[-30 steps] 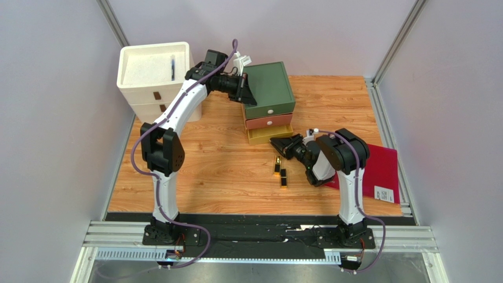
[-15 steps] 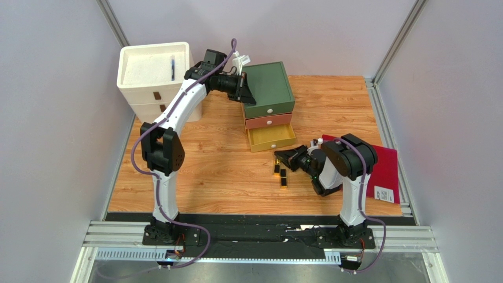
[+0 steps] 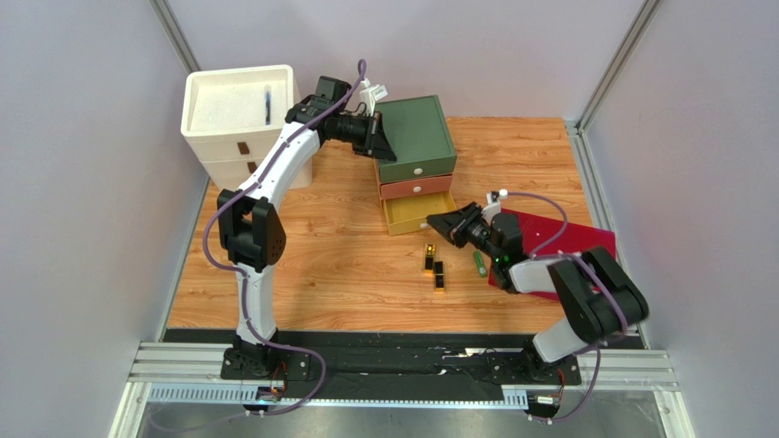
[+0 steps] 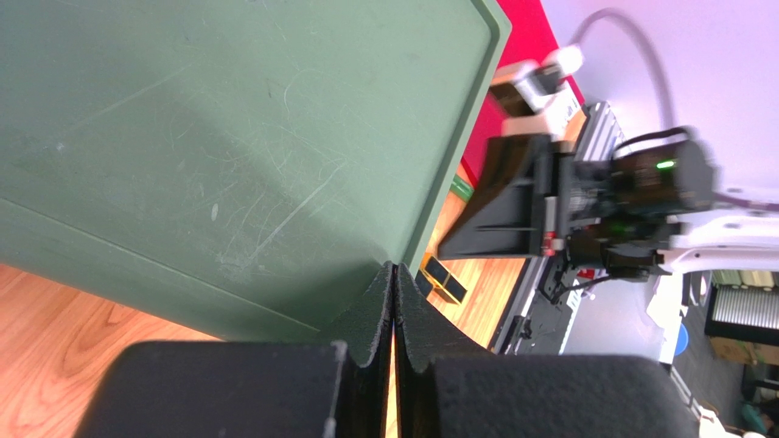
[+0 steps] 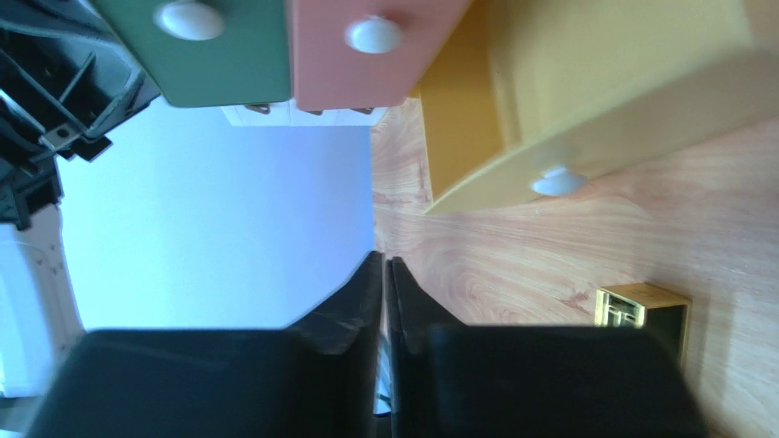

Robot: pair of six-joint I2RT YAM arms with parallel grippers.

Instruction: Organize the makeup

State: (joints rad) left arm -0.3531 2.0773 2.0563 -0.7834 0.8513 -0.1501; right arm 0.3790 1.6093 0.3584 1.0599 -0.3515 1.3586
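Two black-and-gold rectangular cases [image 3: 429,258] [image 3: 440,276] lie on the wooden table in front of the drawer unit; one of them [image 5: 645,306] also shows in the right wrist view. A bright green stick [image 3: 478,265] lies just right of them. My right gripper [image 3: 441,224] [image 5: 384,260] is shut and empty, well above the table before the open yellow drawer [image 3: 419,212] [image 5: 640,119]. My left gripper [image 3: 375,137] [image 4: 394,266] is shut with nothing in it, against the left edge of the green drawer unit's top [image 3: 416,137] [image 4: 229,137].
Above the yellow drawer, the pink drawer [image 3: 416,188] and green drawer [image 3: 418,170] are closed. A white bin [image 3: 240,105] holding a dark stick [image 3: 267,103] stands at the back left. A flat dark red folder [image 3: 567,239] lies under the right arm.
The right arm has swung its elbow out to the right. Its gripper dipped toward the cases, then came back up by the yellow drawer. The green stick has come into view.
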